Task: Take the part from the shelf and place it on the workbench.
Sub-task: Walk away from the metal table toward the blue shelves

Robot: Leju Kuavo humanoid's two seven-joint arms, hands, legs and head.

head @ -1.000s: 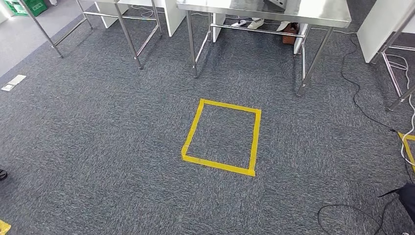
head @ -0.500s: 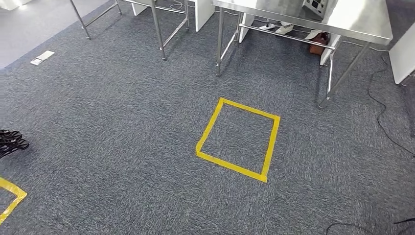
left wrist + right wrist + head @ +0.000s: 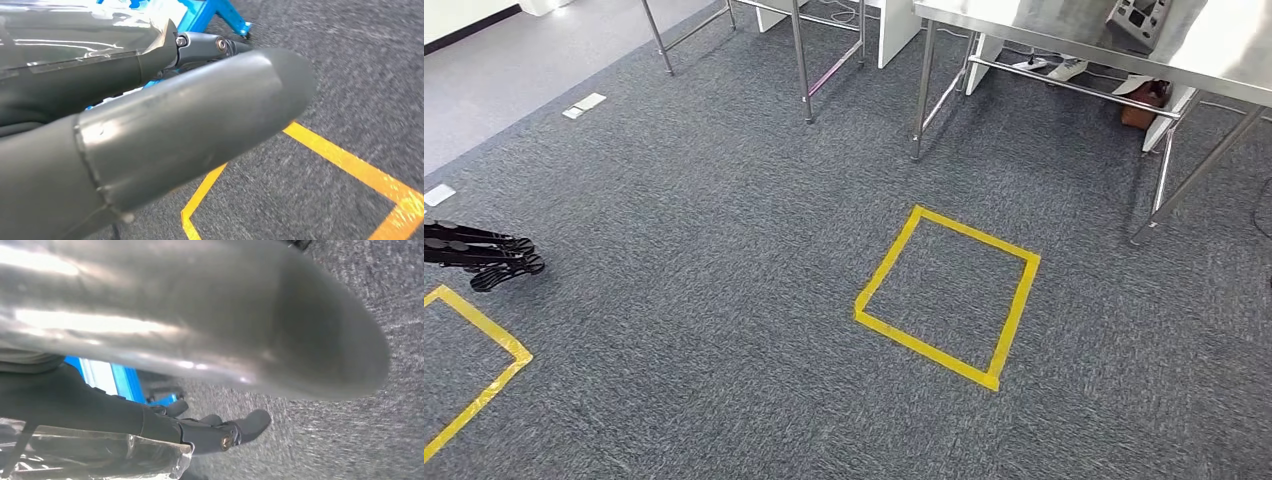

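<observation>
My left hand (image 3: 484,255) is open and holding nothing. In the left wrist view its thick grey thumb (image 3: 190,125) lies apart from the dark fingers (image 3: 210,47), whose base is wrapped in clear film. My right hand's thumb (image 3: 225,315) spreads wide of its dark fingers (image 3: 225,432), with nothing between them. A steel workbench (image 3: 1224,55) stands at the far right with a grey device (image 3: 1139,20) on it. I see no part.
A yellow tape square (image 3: 949,297) marks the grey carpet ahead, and a second tape corner (image 3: 479,350) lies at the lower left. Steel table legs (image 3: 802,65) stand along the far side. Shoes (image 3: 1064,68) show under the workbench. A blue frame (image 3: 220,15) stands on the floor beyond my fingers.
The camera has swung left, so the tape square and the tables slid to the right. A black object on the floor and the second tape corner have come into view at the left.
</observation>
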